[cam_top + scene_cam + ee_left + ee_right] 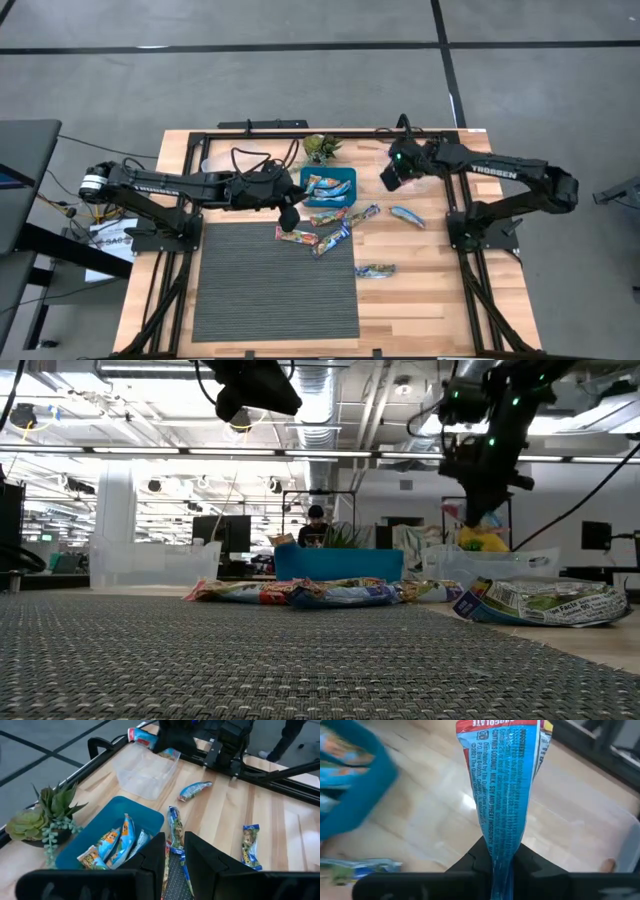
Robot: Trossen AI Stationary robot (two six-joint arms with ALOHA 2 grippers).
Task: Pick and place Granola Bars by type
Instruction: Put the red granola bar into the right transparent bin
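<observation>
High view: loose shiny-wrapped granola bars (340, 228) lie mid-frame, just below the blue plastic bin (329, 186), which holds a few more.
Right gripper (502, 862): upper right of centre, clamped on 1 blue-and-red wrapped bar (505, 780), dangling.
Left gripper (175, 862): centre frame over the bars, fingers slightly apart, holding nothing.

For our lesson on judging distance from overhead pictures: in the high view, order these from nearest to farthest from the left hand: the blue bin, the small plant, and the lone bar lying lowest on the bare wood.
Measured from the left hand:
1. Blue bin, just beyond the hand, toward the right arm.
2. Small plant, at the table's far edge, behind the bin.
3. Lone bar, on the wood beside the grey mat.
</observation>
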